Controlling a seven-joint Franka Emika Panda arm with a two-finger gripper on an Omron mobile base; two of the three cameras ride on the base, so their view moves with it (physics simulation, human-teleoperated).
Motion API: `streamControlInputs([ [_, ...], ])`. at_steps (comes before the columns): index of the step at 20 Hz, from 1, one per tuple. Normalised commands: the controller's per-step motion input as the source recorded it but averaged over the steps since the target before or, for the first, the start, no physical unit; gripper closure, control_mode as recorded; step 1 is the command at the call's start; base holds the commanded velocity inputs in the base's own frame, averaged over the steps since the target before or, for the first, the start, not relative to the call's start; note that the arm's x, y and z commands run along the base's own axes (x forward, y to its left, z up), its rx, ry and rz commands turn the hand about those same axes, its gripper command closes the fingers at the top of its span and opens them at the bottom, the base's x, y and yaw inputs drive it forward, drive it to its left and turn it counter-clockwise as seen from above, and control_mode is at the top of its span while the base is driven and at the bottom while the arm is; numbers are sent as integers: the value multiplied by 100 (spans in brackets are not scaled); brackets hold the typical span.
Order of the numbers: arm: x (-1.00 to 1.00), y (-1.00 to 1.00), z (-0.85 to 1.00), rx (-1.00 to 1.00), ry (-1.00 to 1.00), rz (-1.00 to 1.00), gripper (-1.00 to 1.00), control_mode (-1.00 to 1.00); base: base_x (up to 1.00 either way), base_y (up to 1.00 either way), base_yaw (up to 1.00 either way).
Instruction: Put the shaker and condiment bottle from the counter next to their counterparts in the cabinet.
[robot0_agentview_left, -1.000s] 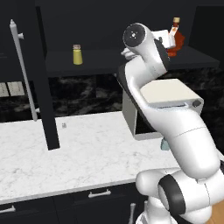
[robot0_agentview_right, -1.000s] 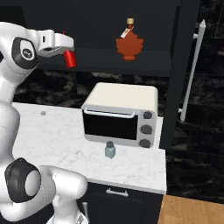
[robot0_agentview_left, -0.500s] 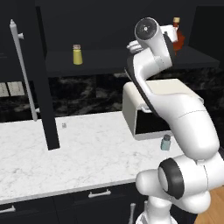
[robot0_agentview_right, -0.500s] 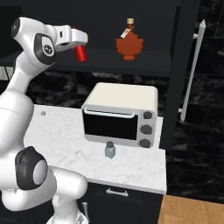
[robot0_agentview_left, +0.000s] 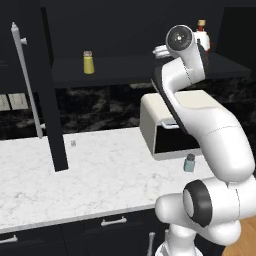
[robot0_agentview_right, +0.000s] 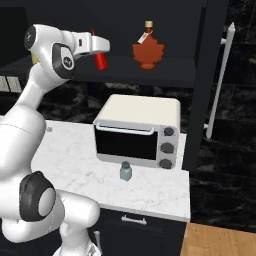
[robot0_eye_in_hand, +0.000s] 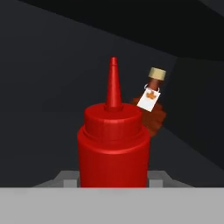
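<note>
My gripper (robot0_agentview_right: 100, 52) is shut on the condiment bottle (robot0_agentview_right: 100, 59), a slim red squeeze bottle held upright at the level of the cabinet shelf (robot0_agentview_right: 170, 76). It hangs left of the squat brown bottle (robot0_agentview_right: 148, 50). In the hand view the red bottle (robot0_eye_in_hand: 113, 144) fills the middle between the fingertips (robot0_eye_in_hand: 65, 178), with the brown bottle (robot0_eye_in_hand: 151, 109) behind it to the right. The pale blue-grey shaker (robot0_agentview_right: 125, 171) stands on the counter (robot0_agentview_right: 75, 155) in front of the toaster oven. The yellow shaker (robot0_agentview_left: 88, 62) sits at the left of the shelf.
A cream toaster oven (robot0_agentview_right: 139, 131) sits on the counter under the shelf. An open black cabinet door with a silver bar handle (robot0_agentview_left: 26, 80) stands at the left, and another handle (robot0_agentview_right: 220, 82) is at the right. My own arm (robot0_agentview_left: 200, 120) hides part of the shelf.
The arm has swung the red bottle to the right, nearer the brown bottle on the shelf. The shaker on the counter has not moved.
</note>
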Motion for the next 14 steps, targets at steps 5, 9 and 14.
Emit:
streamControlInputs([
  [5,22,-22,0,3,-10,-1,100,-100,0,0,0],
  [9,20,-5,-4,2,-6,0,100,-100,0,0,0],
  [14,28,-8,0,9,0,0,100,-100,0,0,0],
])
